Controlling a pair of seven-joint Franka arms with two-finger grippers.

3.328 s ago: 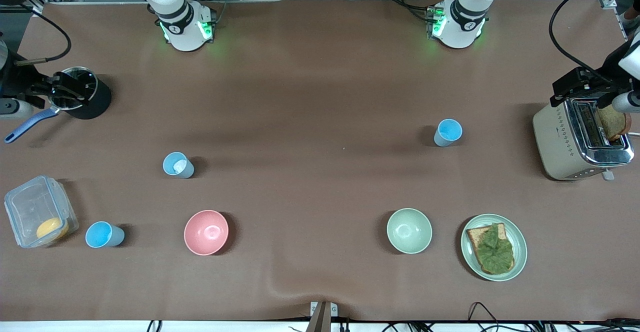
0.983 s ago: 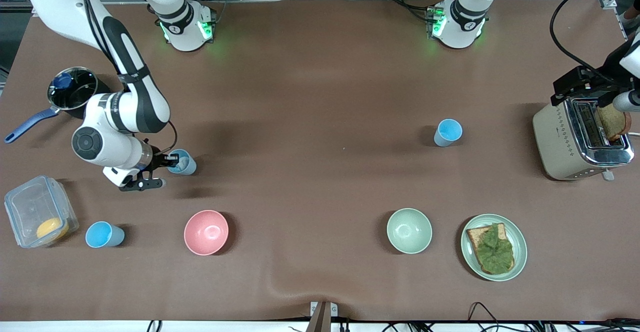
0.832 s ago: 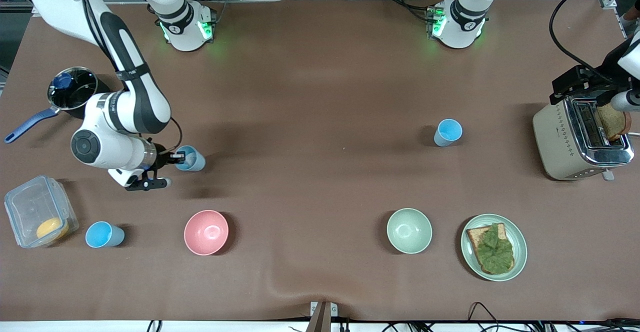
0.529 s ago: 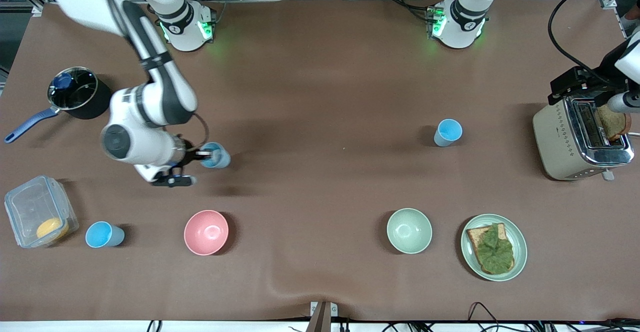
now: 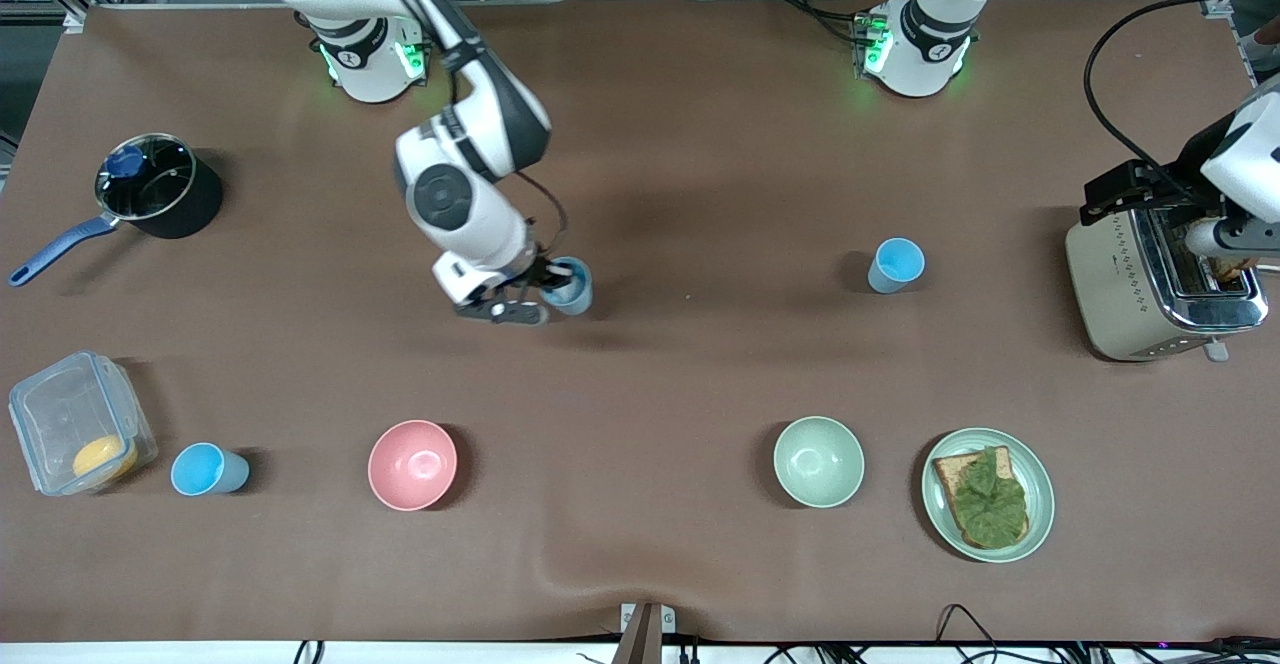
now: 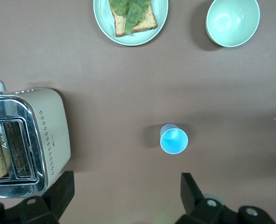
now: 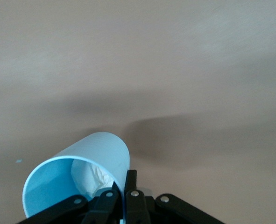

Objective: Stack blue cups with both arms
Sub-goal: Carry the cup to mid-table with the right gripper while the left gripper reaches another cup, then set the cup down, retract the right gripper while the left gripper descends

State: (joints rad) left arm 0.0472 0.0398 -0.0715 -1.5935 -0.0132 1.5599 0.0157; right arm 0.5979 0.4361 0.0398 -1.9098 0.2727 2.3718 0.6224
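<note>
Three blue cups show: the right gripper point(image 5: 549, 289) carries one point(image 5: 572, 286), jaws clamped on its rim, over mid-desk; another point(image 5: 896, 265) stands toward the left arm's end, a third point(image 5: 207, 470) beside the pink bowl point(image 5: 412, 465). The left gripper point(image 6: 123, 198) hangs wide open, empty, above the toaster point(image 5: 1150, 279).

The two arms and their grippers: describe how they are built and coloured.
Both arms are white and jointed with black bands; the right arm shows a round grey joint cap and a thin black cable looping near its wrist. Each base glows green. The right gripper and the left gripper are black, with two fingers.
</note>
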